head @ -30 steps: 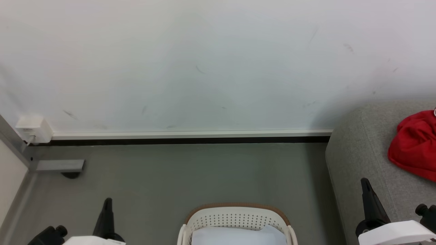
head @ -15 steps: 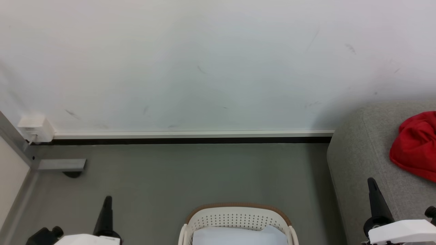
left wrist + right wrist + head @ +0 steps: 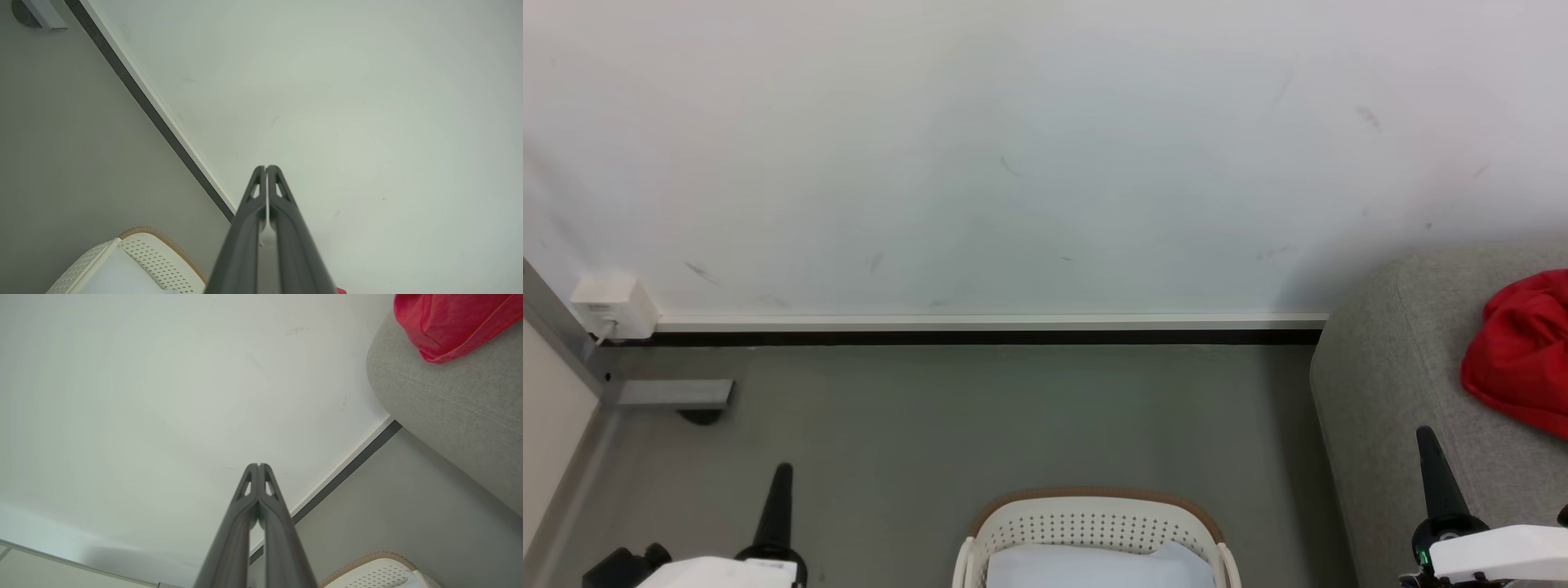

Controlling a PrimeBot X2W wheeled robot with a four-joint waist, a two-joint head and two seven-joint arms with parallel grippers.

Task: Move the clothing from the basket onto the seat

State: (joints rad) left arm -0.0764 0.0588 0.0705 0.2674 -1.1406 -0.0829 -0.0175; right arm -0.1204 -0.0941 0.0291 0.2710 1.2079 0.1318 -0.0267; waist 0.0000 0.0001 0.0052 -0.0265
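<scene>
A bright red piece of clothing [image 3: 1517,355] lies bunched on the grey seat [image 3: 1388,384] at the right; the right wrist view has the clothing [image 3: 449,322] on the seat's rounded corner [image 3: 453,404]. The cream basket [image 3: 1094,523] with its tan rim stands on the floor at the bottom centre, a plain white cloth [image 3: 1094,567] inside it. My left gripper [image 3: 783,472] is left of the basket, shut and empty, its fingers pressed together [image 3: 266,167]. My right gripper [image 3: 1425,434] is in front of the seat's side, shut and empty [image 3: 258,465].
A white wall [image 3: 1013,163] with a dark baseboard [image 3: 980,336] closes the space behind the basket. A white outlet box [image 3: 613,306] and a grey bracket [image 3: 674,394] sit at the far left. Grey floor [image 3: 980,416] lies between basket and wall.
The head view has shifted slightly, so the scene sits a little further right. My right gripper has drifted to the right beside the seat. Both grippers stay shut.
</scene>
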